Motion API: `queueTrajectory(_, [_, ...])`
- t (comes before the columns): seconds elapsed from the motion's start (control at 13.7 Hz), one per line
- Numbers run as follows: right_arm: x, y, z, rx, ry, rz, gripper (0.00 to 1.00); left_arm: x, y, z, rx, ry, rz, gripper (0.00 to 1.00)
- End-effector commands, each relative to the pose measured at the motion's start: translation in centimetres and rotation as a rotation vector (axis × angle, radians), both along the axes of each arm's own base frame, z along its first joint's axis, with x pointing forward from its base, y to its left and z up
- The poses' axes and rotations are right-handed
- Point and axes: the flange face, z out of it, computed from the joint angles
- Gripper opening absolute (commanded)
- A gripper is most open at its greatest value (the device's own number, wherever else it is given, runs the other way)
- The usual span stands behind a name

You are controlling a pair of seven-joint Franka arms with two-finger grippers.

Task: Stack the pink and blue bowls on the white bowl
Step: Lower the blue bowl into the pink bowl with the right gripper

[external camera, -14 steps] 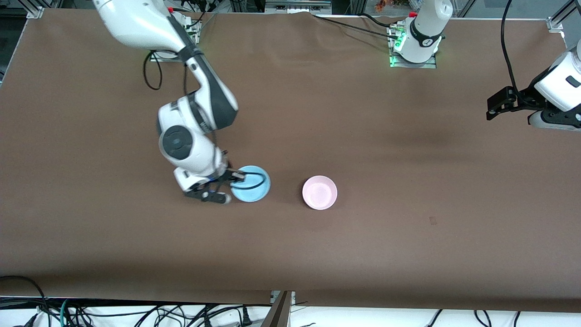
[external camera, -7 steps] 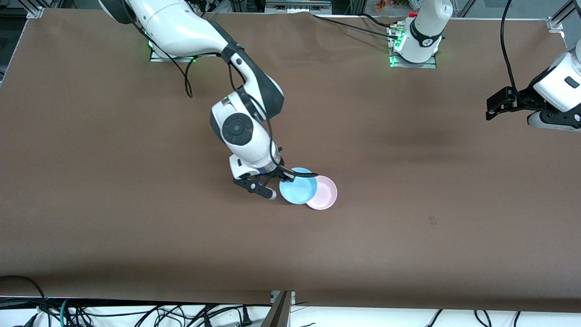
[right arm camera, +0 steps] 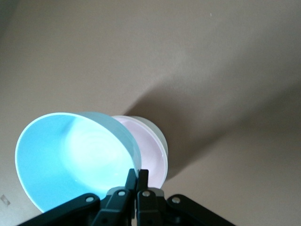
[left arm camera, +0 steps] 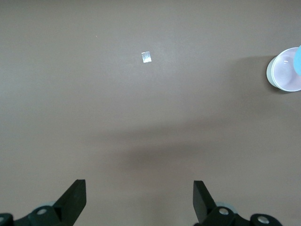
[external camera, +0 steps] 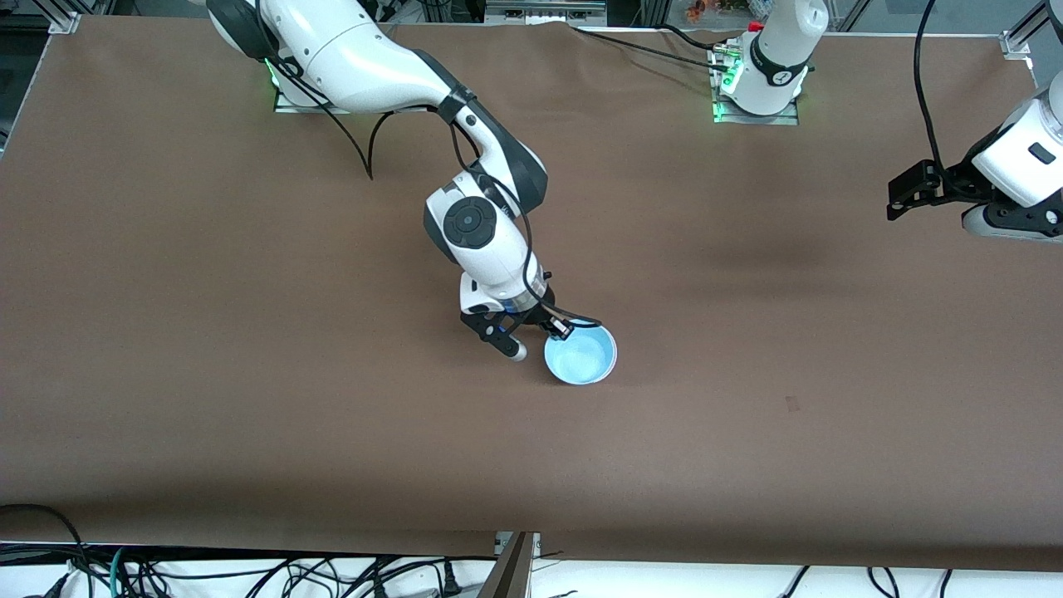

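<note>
Two arms: the right arm reaches out over the middle of the bench; the left arm waits at its own end of the bench.
Bench: flat surface under a brown cloth (external camera: pixel 249 399); a small pale scrap of tape (left arm camera: pixel 146 57) lies on it, well apart from the bowls, toward the left arm's end.
Right gripper (external camera: pixel 558 329): over the bowls near the bench's middle; fingers (right arm camera: pixel 142 181) pinched shut on the rim of the light sky-blue round plastic bowl (external camera: pixel 581 357).
Blue bowl: held tilted in the right wrist view (right arm camera: pixel 70 160), directly above the pale pink round plastic bowl (right arm camera: pixel 153 153); in the front view it covers the pink bowl entirely. Whether the two bowls touch cannot be told.
Pink bowl: upright on the cloth; also seen from the left wrist view (left arm camera: pixel 284 71), with an edge of the blue bowl over it. Its outer wall looks whitish, so a plain white bowl may sit beneath it; this cannot be confirmed.
Left gripper (left arm camera: pixel 139 200): raised over bare cloth at the left arm's end; fingers (left arm camera: pixel 75 197) spread wide apart, holding nothing.
</note>
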Motion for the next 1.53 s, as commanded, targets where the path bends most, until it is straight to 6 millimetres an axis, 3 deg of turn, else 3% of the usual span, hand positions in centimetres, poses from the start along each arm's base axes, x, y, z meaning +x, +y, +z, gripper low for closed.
queueTrajectory(0.0, [0.1, 1.1, -0.9, 0.033, 0.0, -0.063, 0.0, -0.6, 0.7, 0.3, 0.018, -0.014, -0.003, 1.0])
queueTrajectory(0.22, [-0.8, 1.8, -1.9, 0.023, 0.011, -0.053, 0.0, -0.6, 0.7, 0.3, 0.018, -0.014, -0.003, 1.0])
queueTrajectory(1.46, [-1.0, 1.4, -4.8, -0.013, 0.037, -0.036, 0.0, -0.5, 0.6, 0.3, 0.018, -0.017, -0.004, 1.0])
